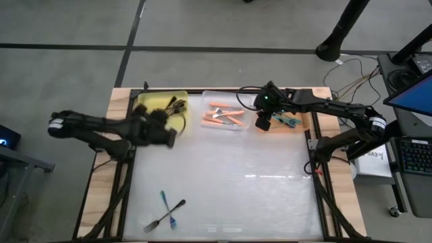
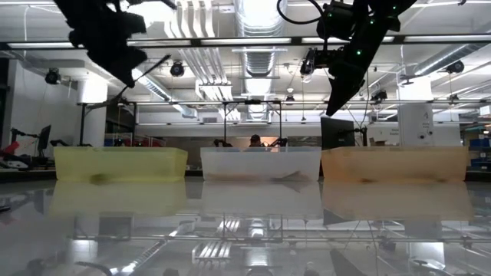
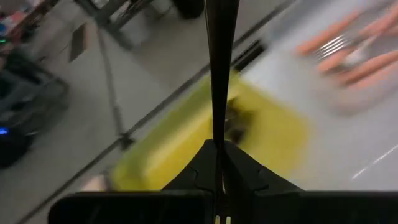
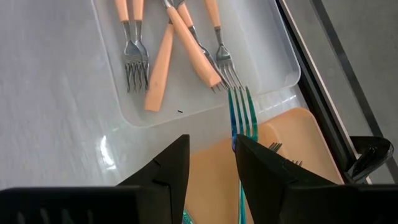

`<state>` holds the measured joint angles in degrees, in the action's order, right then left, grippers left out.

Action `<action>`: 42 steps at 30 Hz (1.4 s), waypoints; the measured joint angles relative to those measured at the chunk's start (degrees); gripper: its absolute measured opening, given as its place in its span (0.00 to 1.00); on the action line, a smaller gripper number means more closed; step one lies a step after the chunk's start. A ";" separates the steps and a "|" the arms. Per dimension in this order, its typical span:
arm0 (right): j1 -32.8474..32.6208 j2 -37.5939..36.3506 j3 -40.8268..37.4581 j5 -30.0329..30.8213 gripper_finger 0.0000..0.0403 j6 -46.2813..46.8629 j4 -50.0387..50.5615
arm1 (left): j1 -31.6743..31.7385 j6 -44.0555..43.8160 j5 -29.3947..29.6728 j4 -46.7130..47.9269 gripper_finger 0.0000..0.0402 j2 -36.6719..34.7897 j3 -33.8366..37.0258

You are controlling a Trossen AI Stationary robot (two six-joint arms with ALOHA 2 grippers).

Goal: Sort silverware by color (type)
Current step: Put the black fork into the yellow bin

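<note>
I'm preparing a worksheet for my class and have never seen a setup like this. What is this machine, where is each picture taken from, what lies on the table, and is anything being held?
This is a robot with two dark arms at a table, each ending in a two-finger gripper. One picture looks straight down, one looks level across the tabletop, and two come from cameras on the wrists.

At the table's far edge stand three trays: a yellow tray, a clear tray of orange-handled forks, and an orange tray. Two forks, a teal fork and a black fork, lie crossed near the front.

The left gripper is over the yellow tray, shut on a black fork. The right gripper is beside the orange tray with its fingers apart; a teal fork shows between them, but a grip cannot be confirmed.
</note>
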<state>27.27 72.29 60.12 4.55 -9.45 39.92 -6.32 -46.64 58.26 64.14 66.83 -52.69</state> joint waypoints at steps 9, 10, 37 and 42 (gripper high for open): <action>0.00 0.02 0.00 -0.01 0.30 0.00 0.00 | 28.59 33.66 -11.26 -5.05 0.00 0.62 0.00; 0.01 0.00 0.00 0.00 0.30 0.00 -0.01 | 31.00 36.79 -13.04 -5.69 0.00 1.38 0.00; 0.01 0.00 0.00 -0.01 0.30 0.00 -0.02 | 41.48 56.12 -27.30 -13.00 0.02 15.63 -0.11; 0.01 0.00 0.00 -0.01 0.30 0.00 -0.02 | 41.50 53.56 -25.11 -13.59 0.07 15.63 -0.13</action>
<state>27.29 72.29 60.12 4.54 -9.45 39.90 35.18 6.92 33.15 50.54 82.46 -52.82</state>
